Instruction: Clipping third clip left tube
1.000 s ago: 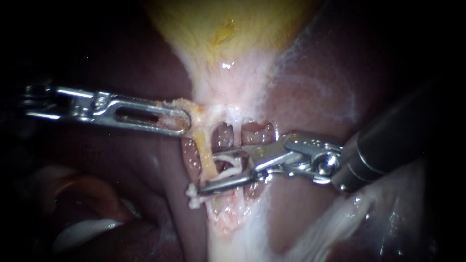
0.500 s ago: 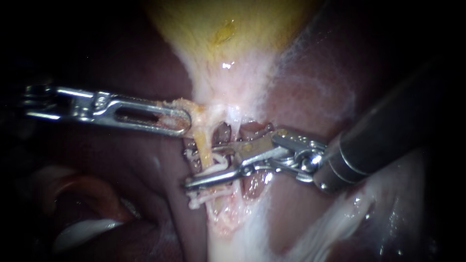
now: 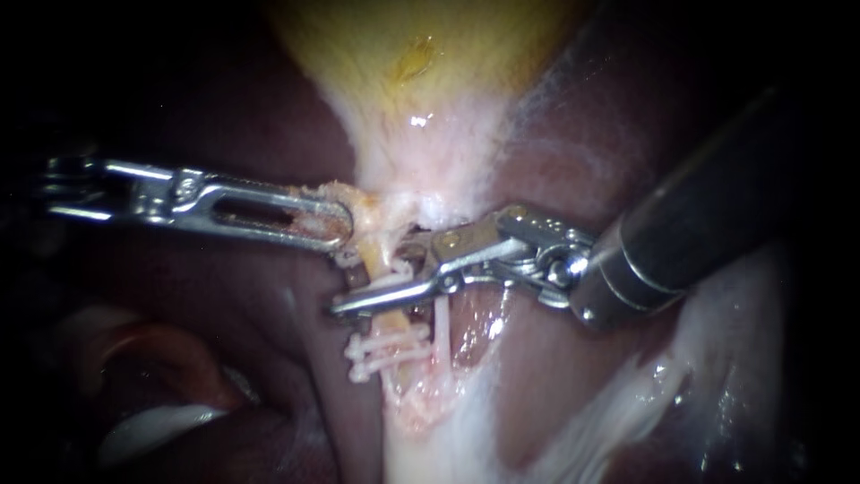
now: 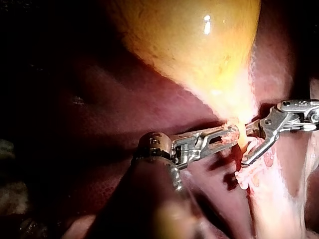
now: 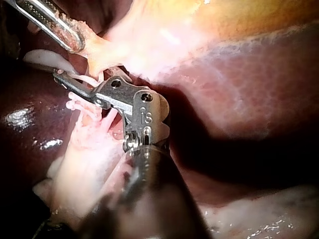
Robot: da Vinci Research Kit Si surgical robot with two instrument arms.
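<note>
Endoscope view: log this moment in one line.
left instrument: shut on tissue below gallbladder | right instrument: jaws open astride left tube | two clips on tube, beneath jaws

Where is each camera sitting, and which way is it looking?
Endoscope view: close in, facing the left tube under the gallbladder; left instrument, jaws shut on tissue, enters from the left, right instrument from the right.
Left wrist view: on the left arm, looking along its own shaft toward the gallbladder.
Right wrist view: on the right arm, looking along its shaft at the tube.
Shared: all show both instruments.
</note>
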